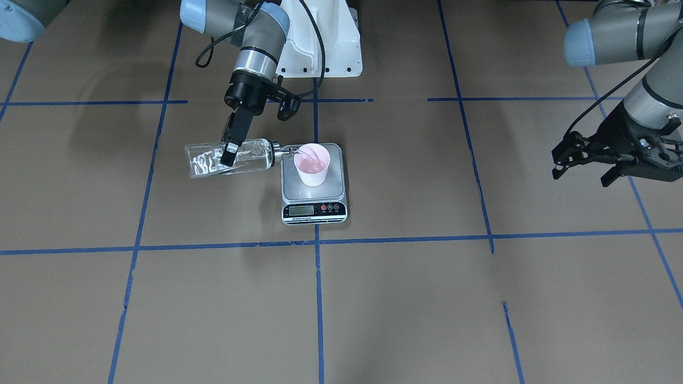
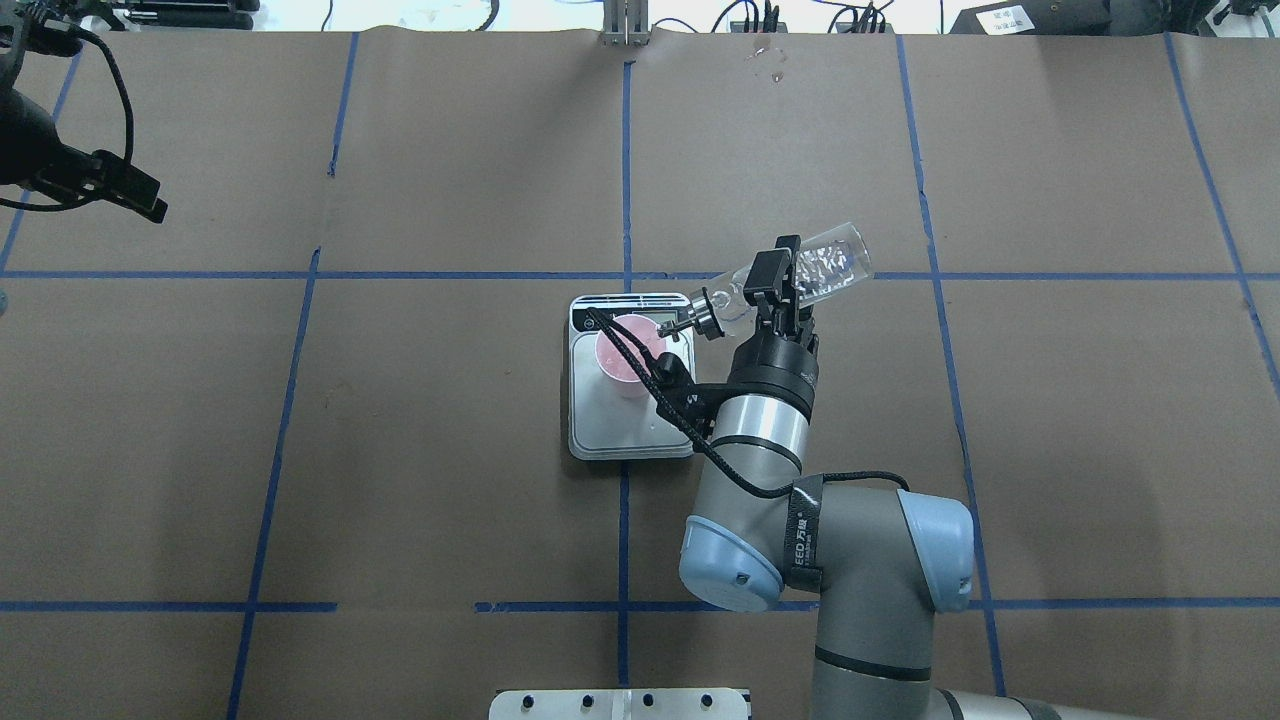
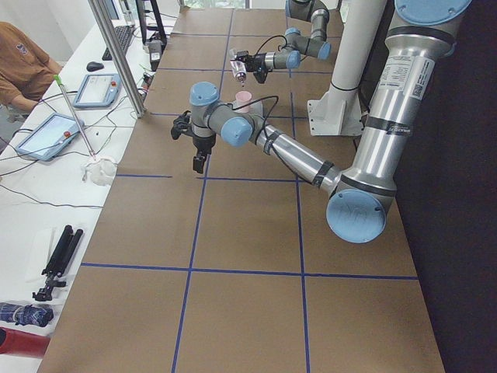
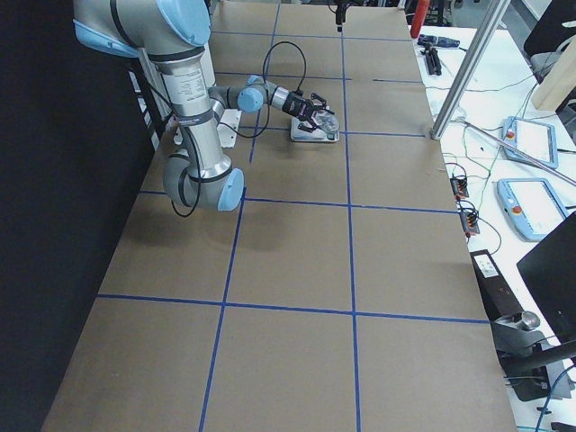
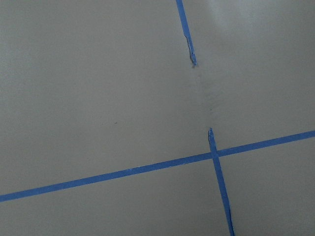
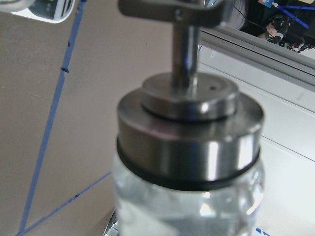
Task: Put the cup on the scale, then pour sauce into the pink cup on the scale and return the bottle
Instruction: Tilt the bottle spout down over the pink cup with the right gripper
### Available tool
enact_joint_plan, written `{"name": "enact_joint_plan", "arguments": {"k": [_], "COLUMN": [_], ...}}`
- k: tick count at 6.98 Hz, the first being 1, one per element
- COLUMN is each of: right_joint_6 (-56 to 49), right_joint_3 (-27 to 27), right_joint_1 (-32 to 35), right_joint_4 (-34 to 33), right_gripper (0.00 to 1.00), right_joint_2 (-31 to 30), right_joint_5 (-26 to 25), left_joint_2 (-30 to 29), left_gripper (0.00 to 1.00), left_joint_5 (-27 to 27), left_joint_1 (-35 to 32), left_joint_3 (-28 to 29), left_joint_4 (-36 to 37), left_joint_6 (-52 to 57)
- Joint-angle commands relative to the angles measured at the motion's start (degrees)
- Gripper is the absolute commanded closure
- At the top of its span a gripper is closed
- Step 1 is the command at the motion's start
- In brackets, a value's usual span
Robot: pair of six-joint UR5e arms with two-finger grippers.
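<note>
Bottle (image 1: 251, 157) lies nearly level in the right gripper (image 1: 230, 154), which clamps its glass middle so the spout (image 1: 286, 151) reaches just over the rim of the cup (image 1: 313, 166). The cup stands on the scale (image 1: 291, 188), so the sauce (image 1: 205, 162) gets weighed as it arrives. The left gripper (image 1: 582, 172) hangs well apart, jaws spread and empty, probably to keep clear of the pour.

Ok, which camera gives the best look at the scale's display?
The front-facing view: the scale faces it, its display and buttons unobstructed. Overhead shows the platform, with the display at the far edge beside the bottle. The right side view shows it tiny; the left barely at all.
</note>
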Motion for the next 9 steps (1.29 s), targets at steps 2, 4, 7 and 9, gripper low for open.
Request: {"name": "enact_joint_plan", "arguments": {"k": [2,4,7,9], "right_joint_6": [-3.93,-4.02,-3.85,-3.41], "right_joint_3": [0.07,0.16,0.77,2.61], "right_joint_1": [0.12,0.12,0.29,0.64], "right_joint_4": [-0.06,-0.06,0.02,0.02], "right_gripper": [1.0,1.0,1.0,1.0], "right_joint_2": [-0.11,-0.2,0.16,-0.28], "right_joint_5": [-1.04,-1.39,-1.31,-1.13], "left_joint_2": [-0.06,0.03,-0.06,0.03], "left_gripper": [0.0,0.0,0.0,0.0], "left_joint_5": [0.0,0.0,0.0,0.0], "left_joint_1": [0.0,0.0,0.0,0.0], "left_joint_3": [-0.01,-0.01,-0.09,-0.18], "left_joint_4": [0.0,0.0,0.0,0.0], "left_joint_6": [-0.09,-0.09,-0.09,-0.09]}}
